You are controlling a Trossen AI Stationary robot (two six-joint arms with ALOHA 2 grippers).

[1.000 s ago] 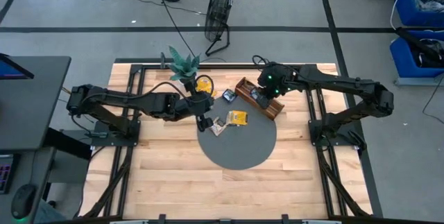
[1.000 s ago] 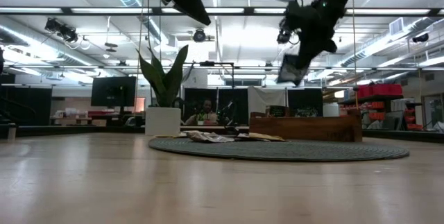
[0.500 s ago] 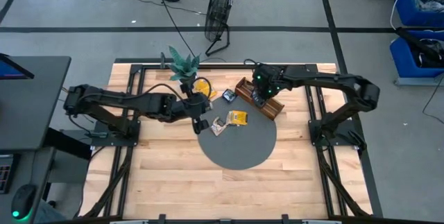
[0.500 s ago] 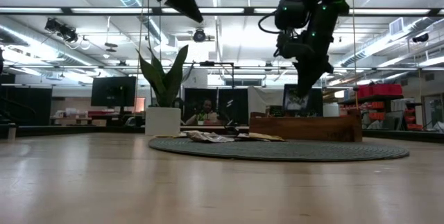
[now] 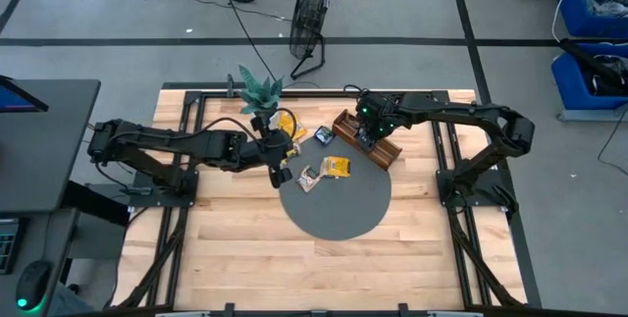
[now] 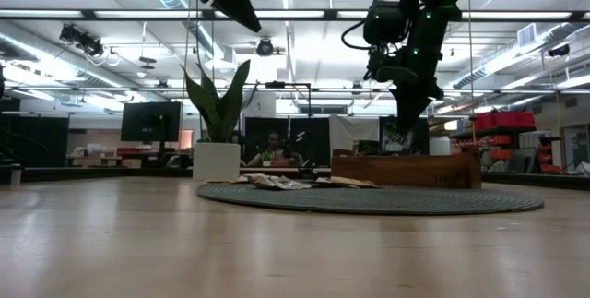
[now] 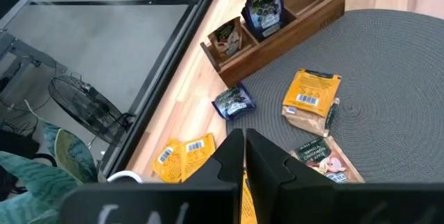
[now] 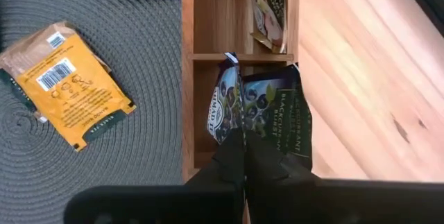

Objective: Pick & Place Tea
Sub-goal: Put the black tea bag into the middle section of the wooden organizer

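A dark blue tea packet [image 8: 267,109] stands in a compartment of the long wooden tray [image 5: 374,150], with my right gripper [image 8: 243,144] shut on it. The neighbouring end compartment holds a beige packet [image 7: 227,37]. My left gripper [image 7: 244,144] hangs high over the grey round mat's [image 5: 339,209] left rim, shut on nothing. On the mat lie a yellow packet [image 7: 312,99] and a whitish one [image 7: 322,160]. Another dark blue packet [image 7: 234,101] and two yellow ones [image 7: 184,156] lie on the wood. My left gripper is empty; the yellow seen by its two fingers is another packet beyond them. The packet lies on the table by the mat's left rim. My right gripper pinches the dark blue packet's upper edge [image 8: 239,130] between its two fingers, coming steeply from above. The packet hangs upright below the fingers, its lower part down between the tray's walls [image 6: 396,139]. Whether it rests on the tray's floor, I cannot tell.
A potted green plant [image 5: 260,91] stands at the table's far edge, close behind my left gripper. The tray lies slantwise at the mat's far right rim. Bare wood stretches along the table's near side [image 5: 324,268].
My right gripper has sunk toward the tray and tipped steeper, carrying the dark blue packet from above the tray down into a compartment. It has stayed shut on the packet.
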